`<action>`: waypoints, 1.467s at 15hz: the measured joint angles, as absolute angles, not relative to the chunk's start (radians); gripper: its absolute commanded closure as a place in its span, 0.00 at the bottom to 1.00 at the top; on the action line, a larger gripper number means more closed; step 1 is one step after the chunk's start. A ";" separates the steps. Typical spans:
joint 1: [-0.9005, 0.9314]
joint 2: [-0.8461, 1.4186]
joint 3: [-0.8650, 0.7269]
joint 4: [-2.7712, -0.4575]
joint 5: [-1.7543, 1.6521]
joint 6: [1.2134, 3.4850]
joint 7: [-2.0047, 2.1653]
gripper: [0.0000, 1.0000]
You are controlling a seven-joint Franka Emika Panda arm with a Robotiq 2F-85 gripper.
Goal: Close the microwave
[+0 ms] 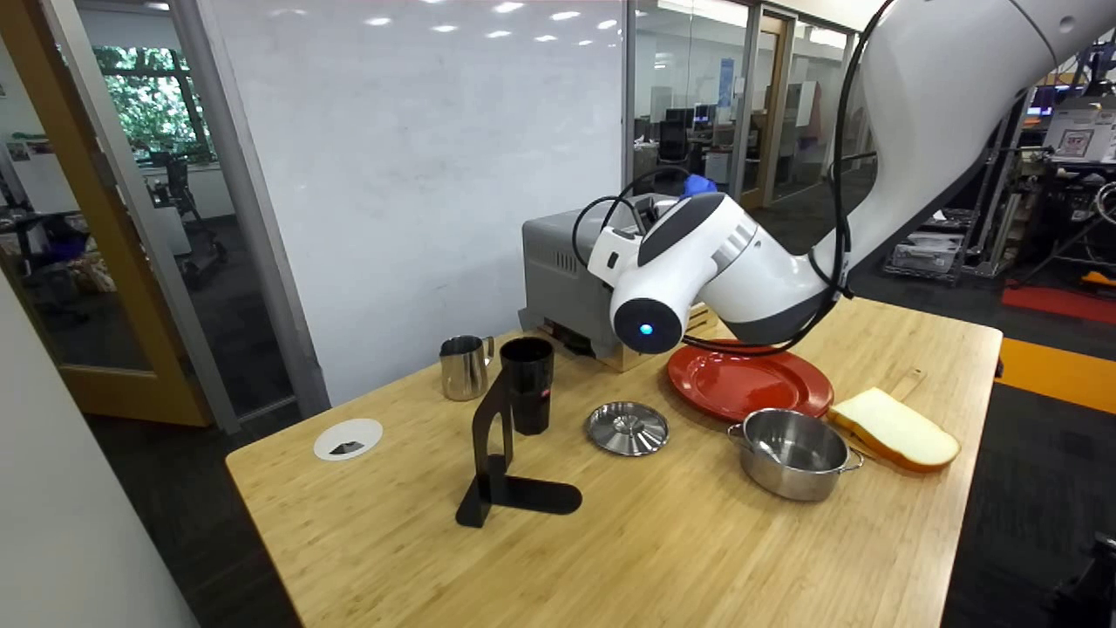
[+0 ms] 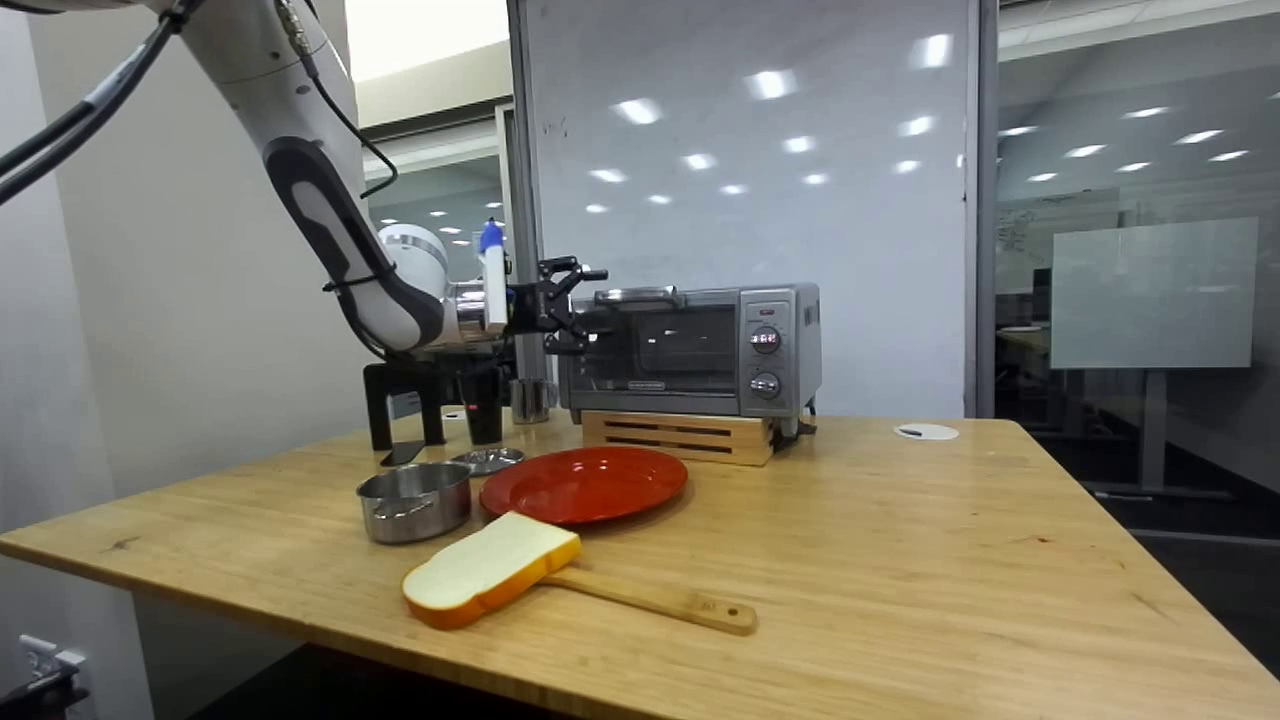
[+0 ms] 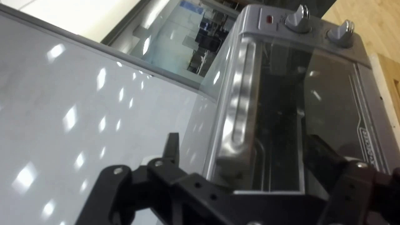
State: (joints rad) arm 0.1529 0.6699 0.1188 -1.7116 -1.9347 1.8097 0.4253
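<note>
Two fingers (image 3: 172, 147) — spread wide — near the toaster oven (image 2: 690, 352).

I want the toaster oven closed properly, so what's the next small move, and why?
Probably a gentle inward nudge on the toaster oven door: its handle is near the top, so it looks shut or nearly, though I can't rule out a slim gap, and the open gripper is close by.

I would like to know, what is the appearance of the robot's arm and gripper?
The arm is white, with smooth, rounded sections and dark patches. It carries a round black cap with a small blue light. Black cables run along it. The gripper is black, with two angular, jointed fingers and small silver bolts.
</note>
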 measured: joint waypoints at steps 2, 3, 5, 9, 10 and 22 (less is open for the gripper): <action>0.138 0.659 0.119 -1.711 -1.970 1.924 0.425 0.00; 0.132 0.654 0.120 -1.709 -1.989 1.981 0.425 0.00; 0.123 0.641 0.119 -1.707 -2.013 2.061 0.425 0.00; 0.107 0.624 0.119 -1.707 -2.039 2.157 0.423 0.00; 0.105 0.621 0.119 -1.707 -2.041 2.171 0.420 0.00; 0.115 0.510 0.176 -1.782 -1.930 2.396 0.407 0.00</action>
State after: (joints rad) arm 0.1148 0.5099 0.1755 -1.7823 -1.9305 2.3965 0.4067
